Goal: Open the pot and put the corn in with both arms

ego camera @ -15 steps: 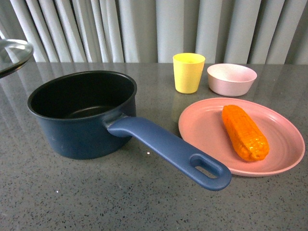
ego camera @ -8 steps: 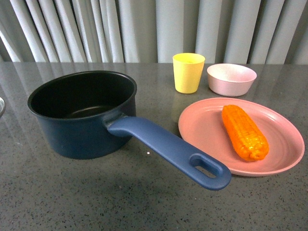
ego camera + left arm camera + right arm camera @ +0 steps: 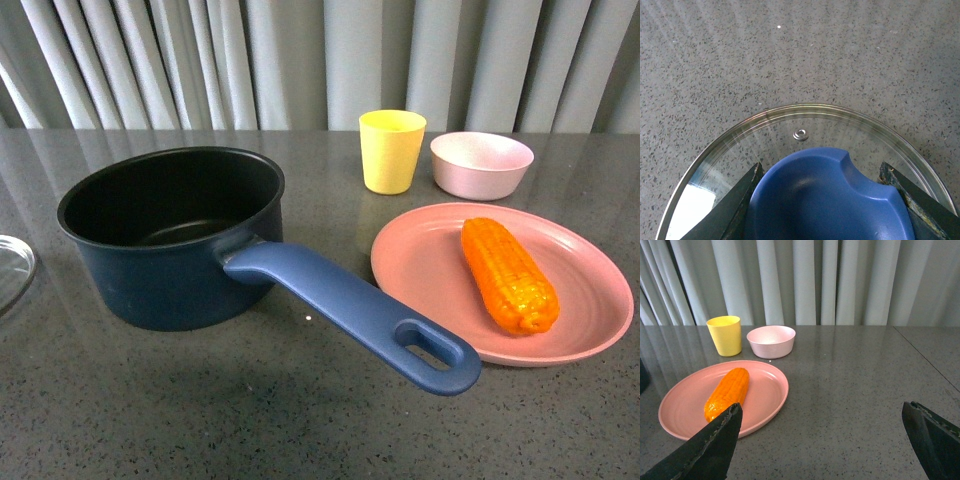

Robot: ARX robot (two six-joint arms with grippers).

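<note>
The left tool (image 3: 820,167) shows two matte black, wedge-shaped fingers (image 3: 732,207) with flat faces. The inner edge of one is worn and chipped, flecked pale and teal. The right tool (image 3: 822,407) has black fingers (image 3: 715,445) of the same tapered shape, their inner edges finely toothed and faintly green-tinged.

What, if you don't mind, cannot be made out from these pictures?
Front view: the glass lid is cut off by the left edge.
Left wrist view: the lid's blue knob runs off the bottom edge.
Right wrist view: a finger of the right end effector overlaps one tip of the corn; the pot is an edge sliver.
</note>
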